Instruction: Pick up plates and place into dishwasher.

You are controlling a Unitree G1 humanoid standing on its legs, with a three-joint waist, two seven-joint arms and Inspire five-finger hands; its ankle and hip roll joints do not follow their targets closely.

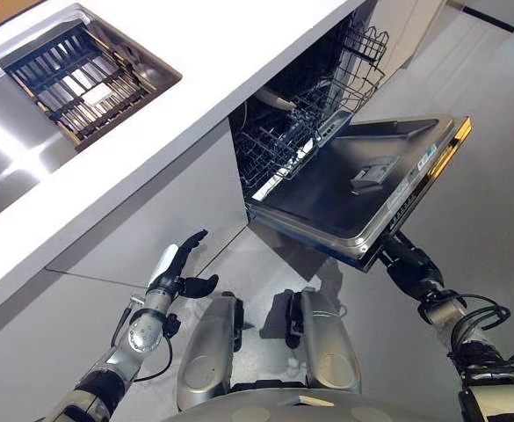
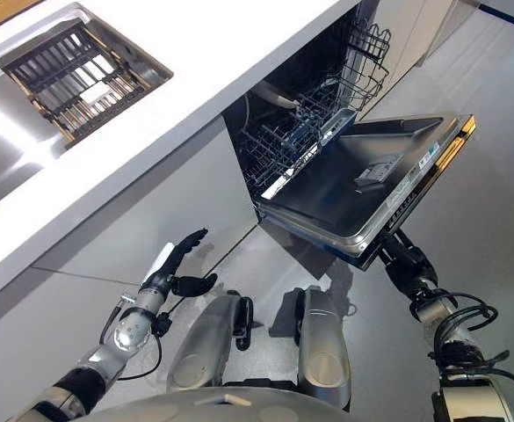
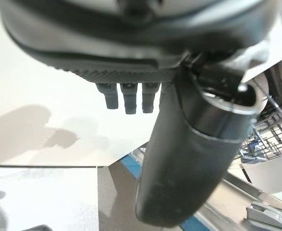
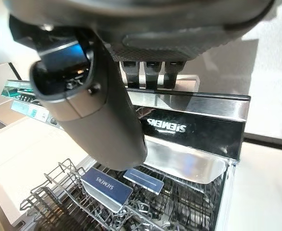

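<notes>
While the dishwasher door [image 1: 362,180] hangs partly lowered, the robot's right hand [image 1: 403,255] sits under its outer edge, fingers [image 4: 146,73] reaching onto the door's top rim; whether they grip it cannot be told. The left hand [image 1: 179,268] is raised in front of the pale cabinet front [image 1: 151,220], fingers straight and thumb spread, holding nothing. Wire racks [image 1: 305,110] show inside the dishwasher. On the far left, a dark rack [image 1: 81,79] lies in the sink [image 1: 151,66] of the white counter [image 1: 204,53]; any plates in it cannot be made out.
</notes>
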